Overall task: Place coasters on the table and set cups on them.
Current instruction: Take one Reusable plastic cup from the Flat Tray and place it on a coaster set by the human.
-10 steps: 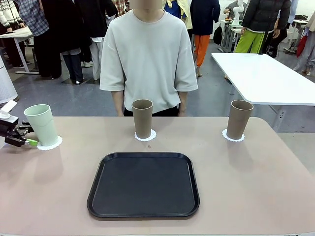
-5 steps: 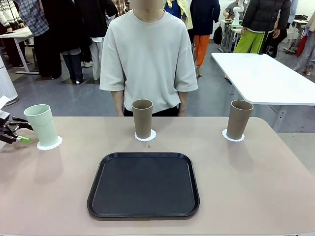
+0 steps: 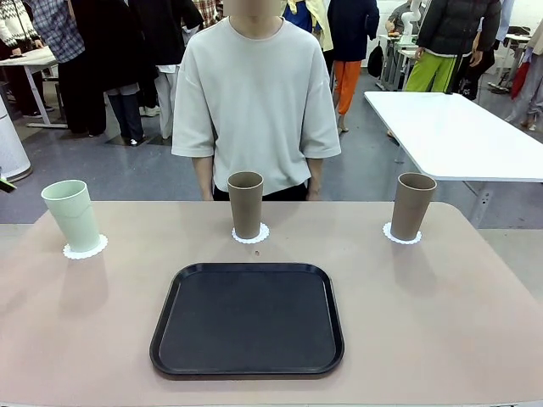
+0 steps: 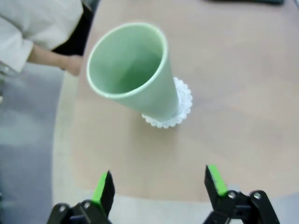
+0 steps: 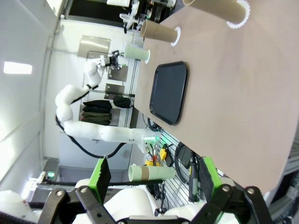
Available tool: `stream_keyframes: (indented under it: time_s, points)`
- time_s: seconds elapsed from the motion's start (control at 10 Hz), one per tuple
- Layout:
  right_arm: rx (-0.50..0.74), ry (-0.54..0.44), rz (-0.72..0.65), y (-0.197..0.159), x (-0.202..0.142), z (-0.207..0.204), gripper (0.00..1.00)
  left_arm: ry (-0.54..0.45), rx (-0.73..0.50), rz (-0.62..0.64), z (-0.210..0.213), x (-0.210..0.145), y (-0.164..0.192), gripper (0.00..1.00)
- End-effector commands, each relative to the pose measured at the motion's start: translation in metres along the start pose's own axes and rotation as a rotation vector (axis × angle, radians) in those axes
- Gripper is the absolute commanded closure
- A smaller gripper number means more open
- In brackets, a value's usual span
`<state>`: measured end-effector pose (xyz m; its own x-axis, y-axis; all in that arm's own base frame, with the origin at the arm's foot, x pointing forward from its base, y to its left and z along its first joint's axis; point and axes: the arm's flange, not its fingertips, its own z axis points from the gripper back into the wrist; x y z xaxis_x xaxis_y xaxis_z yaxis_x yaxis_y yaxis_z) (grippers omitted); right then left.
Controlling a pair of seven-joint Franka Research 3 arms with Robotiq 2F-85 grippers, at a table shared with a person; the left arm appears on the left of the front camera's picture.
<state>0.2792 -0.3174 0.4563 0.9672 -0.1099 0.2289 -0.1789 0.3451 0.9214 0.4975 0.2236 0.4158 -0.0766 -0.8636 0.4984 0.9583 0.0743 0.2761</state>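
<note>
Now the worktop [image 3: 441, 322] carries 3 coasters, each under 1 of 3 cups: the mint cup [image 3: 73, 214] on the left coaster [image 3: 86, 249], 1 brown cup [image 3: 245, 203] on the middle coaster [image 3: 251, 235], another brown cup [image 3: 412, 205] on the right coaster [image 3: 400, 235], plus 1 black tray [image 3: 248, 319] nearer the robot. The left gripper [image 4: 159, 185] has its jaws spread wide and empty short of the mint cup, and the right gripper [image 5: 152, 175] likewise stands open, holding nothing. A second ago the left gripper sat right beside the mint cup in the front view; since then it has withdrawn off the left edge.
</note>
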Motion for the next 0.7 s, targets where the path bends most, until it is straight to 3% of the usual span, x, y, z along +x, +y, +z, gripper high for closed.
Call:
stream_keyframes:
  time_s: [0.0,0.2,0.4,0.6]
  points:
    - [0.008,-0.001,0.005,0.001,-0.001,0.001,0.00,0.187,0.029,0.027,0.017,0.060,-0.050,0.00]
    - [0.008,-0.001,0.005,0.001,-0.001,0.001,0.00,0.321,0.179,0.153,0.026,0.101,-0.067,0.00]
    - [0.008,-0.001,0.005,0.001,-0.001,0.001,0.00,0.517,0.261,0.315,0.024,0.138,-0.081,0.00]
    - [0.008,-0.001,0.005,0.001,-0.001,0.001,0.00,0.603,0.237,0.396,0.028,0.168,-0.085,0.00]
